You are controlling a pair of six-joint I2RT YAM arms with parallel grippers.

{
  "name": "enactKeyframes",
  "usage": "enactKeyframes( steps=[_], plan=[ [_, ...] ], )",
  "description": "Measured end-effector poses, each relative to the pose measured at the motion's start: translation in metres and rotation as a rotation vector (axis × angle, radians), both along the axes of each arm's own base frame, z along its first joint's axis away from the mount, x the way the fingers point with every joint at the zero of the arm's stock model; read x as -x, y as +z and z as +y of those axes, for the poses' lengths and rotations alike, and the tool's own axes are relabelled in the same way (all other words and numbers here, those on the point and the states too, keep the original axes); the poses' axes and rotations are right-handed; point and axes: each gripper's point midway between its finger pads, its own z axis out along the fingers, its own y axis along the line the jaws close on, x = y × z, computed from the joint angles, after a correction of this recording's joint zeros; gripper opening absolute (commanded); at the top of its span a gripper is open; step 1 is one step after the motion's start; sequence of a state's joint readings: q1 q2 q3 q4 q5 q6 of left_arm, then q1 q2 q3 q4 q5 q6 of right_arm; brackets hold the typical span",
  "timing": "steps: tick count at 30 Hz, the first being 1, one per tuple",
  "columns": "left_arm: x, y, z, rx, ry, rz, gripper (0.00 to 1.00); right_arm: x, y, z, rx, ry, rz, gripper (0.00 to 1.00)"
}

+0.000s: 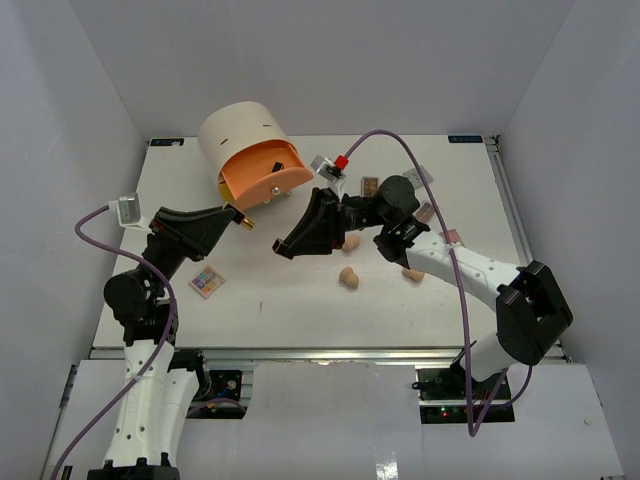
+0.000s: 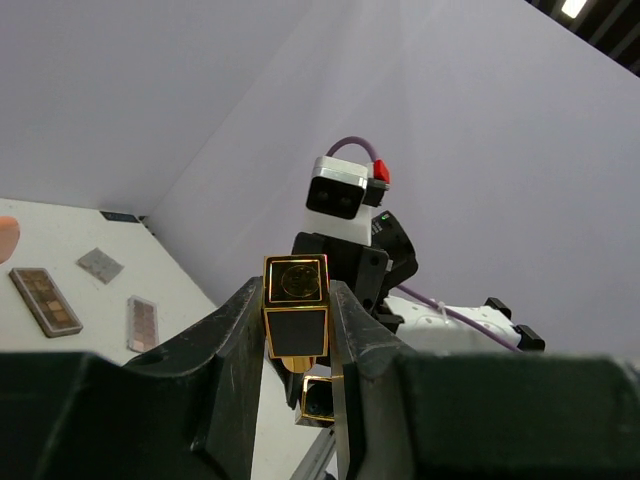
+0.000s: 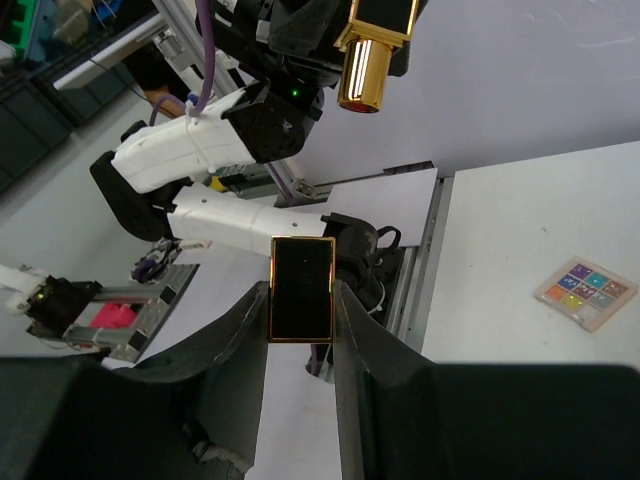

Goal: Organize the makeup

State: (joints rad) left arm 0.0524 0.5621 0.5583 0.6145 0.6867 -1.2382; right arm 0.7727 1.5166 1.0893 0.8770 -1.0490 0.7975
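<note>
My left gripper [image 1: 236,216] [image 2: 296,300] is shut on a black-and-gold lipstick base [image 2: 296,318], its gold tube [image 3: 362,72] pointing at the right arm. My right gripper [image 1: 284,246] [image 3: 301,292] is shut on the matching black cap [image 3: 302,290], open end [image 2: 320,400] facing the base. Both hang above the table, a short gap between them. Tan sponges [image 1: 348,278] [image 1: 351,242] [image 1: 412,274] lie under the right arm. A multicoloured palette [image 1: 207,282] [image 3: 585,293] lies near the left arm. Flat palettes [image 1: 369,186] [image 2: 44,300] [image 2: 143,322] lie at the back right.
The round cream drawer unit [image 1: 238,130] stands at the back left with its orange drawer [image 1: 265,175] pulled open toward the grippers. The right arm's purple cable [image 1: 400,145] arcs over the back of the table. White walls close in on three sides.
</note>
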Motion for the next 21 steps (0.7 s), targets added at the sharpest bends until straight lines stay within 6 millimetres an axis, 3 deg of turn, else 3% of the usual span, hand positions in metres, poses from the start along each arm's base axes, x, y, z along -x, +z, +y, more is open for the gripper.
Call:
enactKeyframes(
  steps=[8,21],
  plan=[
    [0.007,0.01,-0.004,0.029,-0.025,-0.036,0.0,-0.004,0.007,0.004,-0.033,0.007,0.078,0.08],
    [0.013,0.009,-0.016,0.045,-0.079,-0.033,0.0,-0.025,0.018,0.022,-0.081,-0.03,0.084,0.08]
  ],
)
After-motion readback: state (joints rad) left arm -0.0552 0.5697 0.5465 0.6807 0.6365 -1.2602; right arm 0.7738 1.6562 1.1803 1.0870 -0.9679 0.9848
